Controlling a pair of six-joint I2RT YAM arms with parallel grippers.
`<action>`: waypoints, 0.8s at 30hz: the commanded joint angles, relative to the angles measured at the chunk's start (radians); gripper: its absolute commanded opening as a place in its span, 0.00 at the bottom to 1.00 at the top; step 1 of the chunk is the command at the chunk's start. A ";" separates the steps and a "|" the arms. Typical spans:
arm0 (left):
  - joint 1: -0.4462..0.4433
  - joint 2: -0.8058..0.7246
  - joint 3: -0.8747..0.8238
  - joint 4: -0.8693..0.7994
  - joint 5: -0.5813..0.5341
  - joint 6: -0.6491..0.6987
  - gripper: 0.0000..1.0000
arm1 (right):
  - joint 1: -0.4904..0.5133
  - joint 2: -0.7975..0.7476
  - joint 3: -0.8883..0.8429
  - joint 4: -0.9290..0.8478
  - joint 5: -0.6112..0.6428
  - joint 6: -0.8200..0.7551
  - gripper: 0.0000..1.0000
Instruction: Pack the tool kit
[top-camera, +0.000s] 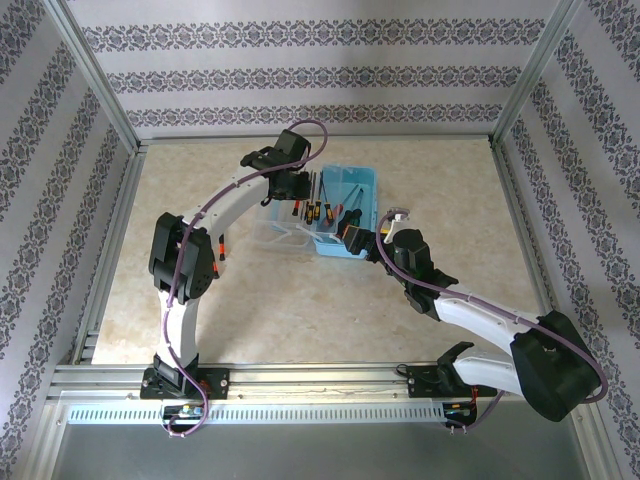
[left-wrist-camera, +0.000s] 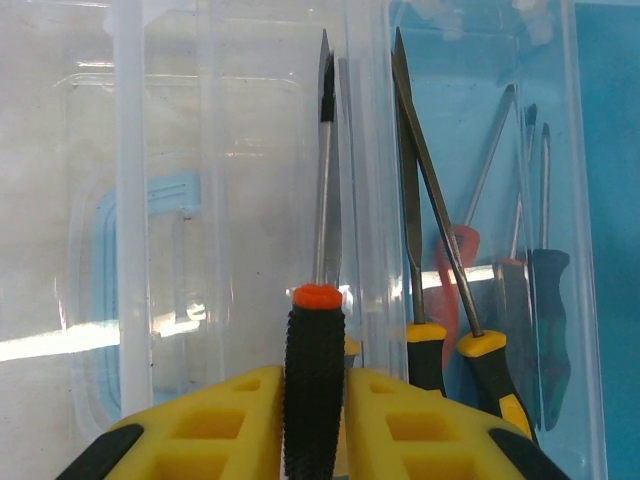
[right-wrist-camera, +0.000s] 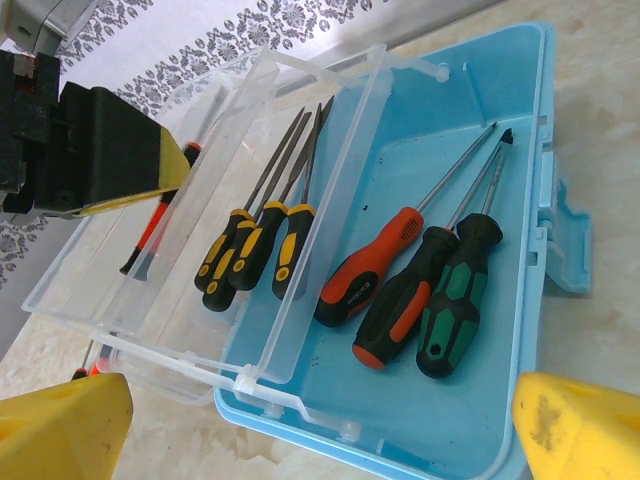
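Gripping a black-handled tool (left-wrist-camera: 315, 390) by its knurled handle between the left fingers (left-wrist-camera: 235, 425), closed snug on both sides, shaft pointing away over the clear lid (left-wrist-camera: 250, 150). Cannot tell whether touching the plastic or hanging just above it. Holding nothing in the right fingers (right-wrist-camera: 65, 425), spread wide, hovering at the near edge of the blue box (right-wrist-camera: 530, 200).

Already packed: three screwdrivers (right-wrist-camera: 410, 290) lying in the blue box; four yellow-handled tools (right-wrist-camera: 250, 250) side by side in the clear lid, just beside the likely drop spot.

Judged risks:
- Letting go too high: bounce on thin plastic, roll over the low rim onto the table (top-camera: 300, 310)
- Letting go askew: landing crosswise on the yellow-handled tools, blocking closure later
- Pressing the tip down against a lid rib: flexing or tipping the lid, shifting the whole light box, jostling the contents
- Opening only a little: knurled handle clinging to a soft pad, getting dragged back out on retreat
- Lifting away toward the right arm: close quarters over the box, chance of a knock

Safer, probably: lowering until flat and parallel to the neighbours, opening fully, then leaving straight up
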 joint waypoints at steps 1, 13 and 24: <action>-0.016 0.013 0.014 -0.032 0.037 -0.011 0.24 | -0.008 -0.005 -0.003 0.023 -0.035 0.009 0.97; -0.016 -0.095 0.062 -0.065 0.043 0.004 0.46 | -0.008 -0.011 -0.003 0.022 -0.039 0.006 0.97; -0.015 -0.420 -0.219 0.050 -0.114 0.018 0.81 | -0.008 -0.015 -0.006 0.022 -0.042 0.002 0.96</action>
